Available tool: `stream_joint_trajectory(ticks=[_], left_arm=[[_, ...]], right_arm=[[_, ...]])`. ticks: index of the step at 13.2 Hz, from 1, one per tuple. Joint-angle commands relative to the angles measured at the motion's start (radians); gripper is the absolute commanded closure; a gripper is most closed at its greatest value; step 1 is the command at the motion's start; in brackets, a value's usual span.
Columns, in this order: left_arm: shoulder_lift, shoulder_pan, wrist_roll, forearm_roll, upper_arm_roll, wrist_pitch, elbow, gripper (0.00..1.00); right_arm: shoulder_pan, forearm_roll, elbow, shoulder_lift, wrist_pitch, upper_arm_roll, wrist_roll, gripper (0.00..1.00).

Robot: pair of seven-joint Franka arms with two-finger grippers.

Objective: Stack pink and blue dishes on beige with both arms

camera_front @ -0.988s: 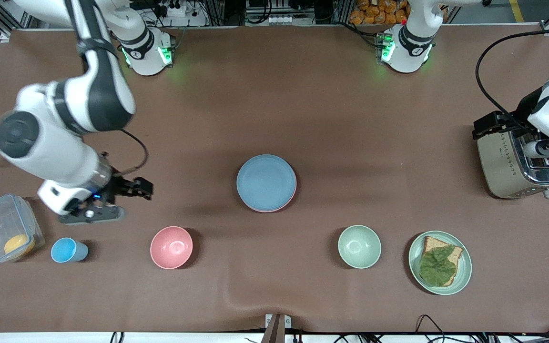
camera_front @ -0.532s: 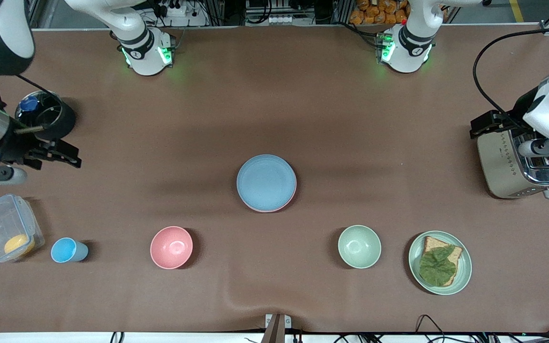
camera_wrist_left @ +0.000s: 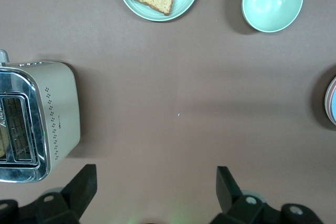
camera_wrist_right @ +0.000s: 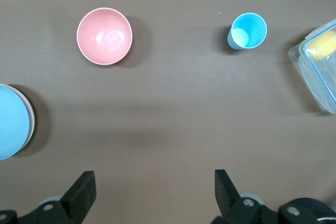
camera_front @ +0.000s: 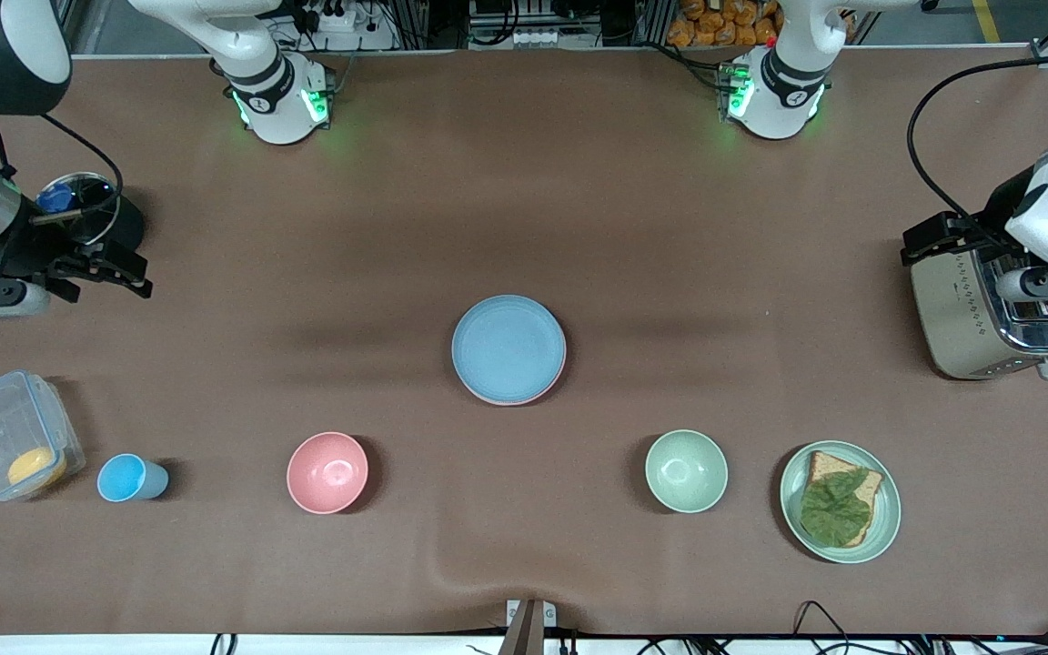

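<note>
A light blue plate is sitting on top of a pink plate at the middle of the brown table, the pink one showing only as a thin crescent along the stack's edge. No beige plate can be made out beneath them.

The right gripper is hovering over the right arm's end of the table, next to a dark round container, its fingers spread wide and holding nothing. The left gripper is hanging over a silver toaster at the left arm's end, its fingers likewise wide apart and empty.

Nearer to the front camera than the stack, a row of tableware is lying across the table: a clear lidded box with something yellow inside, a blue cup, a deep pink bowl, a pale green bowl, and a pale green plate carrying a slice of bread topped with a green leaf. The box and cup are sitting toward the right arm's end, the green plate toward the left arm's.
</note>
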Motion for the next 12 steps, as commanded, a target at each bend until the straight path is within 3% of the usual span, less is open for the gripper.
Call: stream_joint_trajectory(ticks=[1,12], left_arm=[[0.008,0.011,0.007,0.009,-0.012,-0.020,0.021,0.00],[0.017,0.023,0.011,0.005,-0.011,-0.020,0.013,0.00]], right_arm=[[-0.031,-0.023,-0.013,-0.022,-0.024,0.031,-0.012,0.00],[-0.033,-0.023,0.002,-0.013,-0.051,0.031,-0.012,0.00]])
